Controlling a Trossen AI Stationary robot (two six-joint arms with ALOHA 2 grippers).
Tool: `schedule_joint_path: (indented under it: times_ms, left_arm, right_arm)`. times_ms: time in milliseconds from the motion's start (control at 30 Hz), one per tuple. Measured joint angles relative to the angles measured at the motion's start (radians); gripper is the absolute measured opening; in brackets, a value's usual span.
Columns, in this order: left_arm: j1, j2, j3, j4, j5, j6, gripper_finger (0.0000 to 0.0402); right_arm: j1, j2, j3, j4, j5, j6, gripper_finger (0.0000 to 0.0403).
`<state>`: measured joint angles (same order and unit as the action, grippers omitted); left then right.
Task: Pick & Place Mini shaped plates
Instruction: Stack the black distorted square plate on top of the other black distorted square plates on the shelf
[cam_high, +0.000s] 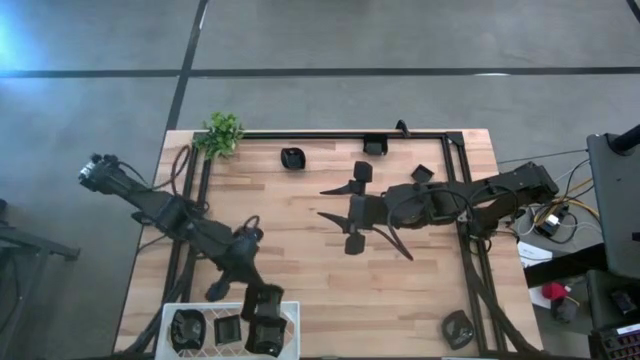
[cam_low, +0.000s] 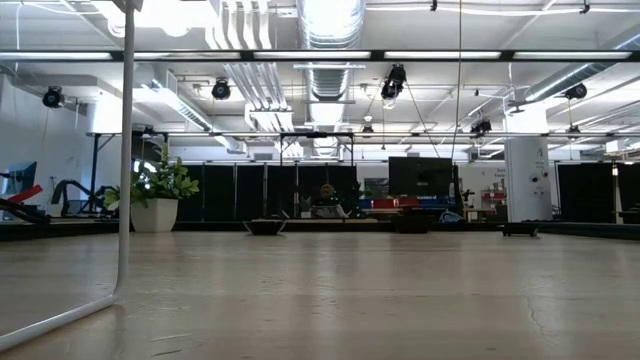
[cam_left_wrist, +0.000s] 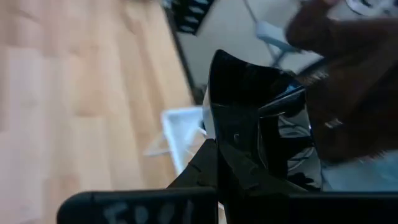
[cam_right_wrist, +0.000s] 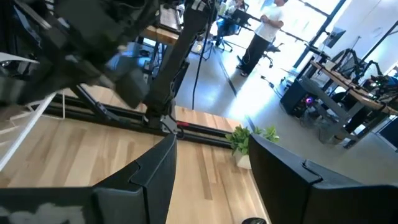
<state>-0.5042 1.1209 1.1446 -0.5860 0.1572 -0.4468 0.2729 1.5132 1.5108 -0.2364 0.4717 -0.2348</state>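
Observation:
Small glossy black plates lie scattered on the wooden table: one near the plant (cam_high: 291, 157), one at the far rail (cam_high: 375, 145), one (cam_high: 422, 172) beside the right arm, one at the near right (cam_high: 457, 328). Three more sit in the white basket (cam_high: 170, 312) at the near left edge. My left gripper (cam_high: 265, 300) hangs over the basket's far right corner, shut on a black plate (cam_left_wrist: 249, 93). My right gripper (cam_high: 356, 208) hovers open above the table's middle, nothing between its fingers (cam_right_wrist: 155, 174). My left gripper pinches a glossy black plate with a pointed corner by its lower edge (cam_left_wrist: 239, 146) between the two fingers (cam_left_wrist: 211, 174). The plate stands on edge in the hold, lifted clear above the basket's rim (cam_left_wrist: 177, 134). The fingers hide the exact place of contact.
A small green plant (cam_high: 221, 133) stands at the far left corner. Black rails run along the far edge (cam_high: 330, 134) and the right side (cam_high: 470, 250). Bare wood lies between the two grippers. The basket's white wire frame (cam_low: 125, 200) rises at the left of the low view.

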Motion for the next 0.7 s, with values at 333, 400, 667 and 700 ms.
schedule_joint_path:
  times_ms: [333, 400, 667, 700]
  left_arm:
    - [-0.027, 0.086, -0.002, 0.035, 0.056, -0.007, 0.0]
    - [-0.029, 0.103, -0.002, 0.046, 0.074, -0.008, 0.0]
    - [-0.032, 0.165, -0.003, 0.093, 0.116, -0.034, 0.0]
    - [-0.032, 0.167, -0.003, 0.095, 0.116, -0.039, 0.0]
  right_arm:
    - [0.0, 0.001, 0.0, -0.005, 0.0, 0.0, 0.0196]
    - [-0.001, 0.001, 0.0, -0.013, 0.0, 0.0, 0.0196]
    - [-0.001, 0.001, 0.0, -0.045, 0.0, 0.0, 0.0196]
    - [-0.001, 0.001, 0.0, -0.045, 0.0, 0.0, 0.0196]
